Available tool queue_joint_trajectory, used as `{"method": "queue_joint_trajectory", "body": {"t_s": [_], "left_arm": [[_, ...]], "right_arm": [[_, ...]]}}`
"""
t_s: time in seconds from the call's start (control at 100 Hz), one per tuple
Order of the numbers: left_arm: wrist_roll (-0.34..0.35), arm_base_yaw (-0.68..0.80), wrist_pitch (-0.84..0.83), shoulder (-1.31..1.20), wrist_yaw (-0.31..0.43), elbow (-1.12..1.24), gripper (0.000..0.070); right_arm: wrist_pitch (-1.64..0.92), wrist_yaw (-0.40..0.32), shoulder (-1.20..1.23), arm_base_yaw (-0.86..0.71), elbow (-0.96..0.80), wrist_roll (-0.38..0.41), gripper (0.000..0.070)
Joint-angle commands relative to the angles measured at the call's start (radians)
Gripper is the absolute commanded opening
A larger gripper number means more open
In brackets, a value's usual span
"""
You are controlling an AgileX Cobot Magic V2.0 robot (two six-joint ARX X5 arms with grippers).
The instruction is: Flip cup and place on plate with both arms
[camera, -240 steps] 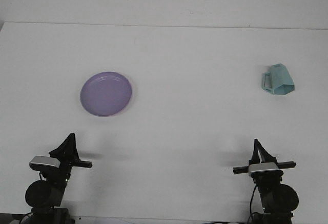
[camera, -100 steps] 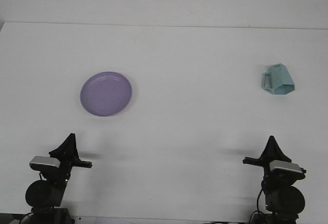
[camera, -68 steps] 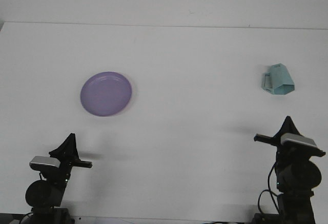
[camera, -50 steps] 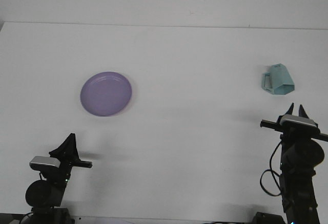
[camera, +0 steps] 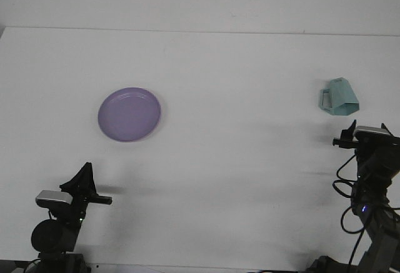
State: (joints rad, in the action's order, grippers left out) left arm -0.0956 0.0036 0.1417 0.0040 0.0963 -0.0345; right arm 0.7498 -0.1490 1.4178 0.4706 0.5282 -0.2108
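A pale teal cup [camera: 340, 97] rests on the white table at the far right, its handle pointing left and its wide end facing the front. A round purple plate [camera: 129, 114] lies flat at the left of the table, with nothing on it. My right gripper [camera: 369, 125] stands raised just in front of the cup, a short gap below it, its fingers apart and holding nothing. My left gripper [camera: 85, 172] stays low at the near left edge, well in front of the plate, with its fingers together in a point.
The table [camera: 237, 160] is plain white, and its back edge runs across the top of the view. Cables hang from the right arm [camera: 369, 223] near the right border.
My right arm has risen from the near edge and moved forward and right toward the cup, and its fingers have parted. The left arm, cup and plate have not moved.
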Motion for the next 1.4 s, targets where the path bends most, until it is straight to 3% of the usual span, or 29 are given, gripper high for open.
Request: {"method": "queue_joint_trajectory", "body": {"t_s": [0.0,0.24,0.36,0.61,0.88,0.95,1.09,1.17,1.24,1.39], "left_arm": [[-0.003,0.001,0.010,-0.001,0.005,0.020,0.0013],[-0.003,0.001,0.010,-0.001,0.005,0.020,0.0013],[-0.003,0.001,0.010,-0.001,0.005,0.020,0.0013],[-0.003,0.001,0.010,-0.001,0.005,0.020,0.0013],[-0.003,0.001,0.009,-0.001,0.005,0.020,0.0013],[-0.003,0.001,0.010,-0.001,0.005,0.020,0.0013],[-0.003,0.001,0.009,-0.001,0.005,0.020,0.0013],[-0.003,0.001,0.009,-0.001,0.005,0.020,0.0013],[-0.003,0.001,0.010,-0.001,0.005,0.020,0.0013],[-0.003,0.001,0.010,-0.001,0.005,0.020,0.0013]], "right_arm": [[0.082,-0.016,0.096,0.016,0.022,-0.040,0.0482],[0.094,-0.065,0.354,0.034,0.210,-0.065,0.0481],[0.077,-0.070,0.442,0.034,0.304,-0.127,0.0481],[0.069,-0.153,0.587,0.042,0.460,-0.191,0.0480],[0.029,-0.261,0.698,0.047,0.601,-0.210,0.0473],[0.027,-0.285,0.714,0.047,0.623,-0.214,0.0446],[0.015,-0.331,0.738,0.047,0.657,-0.213,0.0303],[0.003,-0.353,0.745,0.048,0.665,-0.211,0.0168],[0.004,-0.368,0.746,0.048,0.665,-0.208,0.0001],[0.016,-0.376,0.746,0.051,0.665,-0.166,0.0000]]}}
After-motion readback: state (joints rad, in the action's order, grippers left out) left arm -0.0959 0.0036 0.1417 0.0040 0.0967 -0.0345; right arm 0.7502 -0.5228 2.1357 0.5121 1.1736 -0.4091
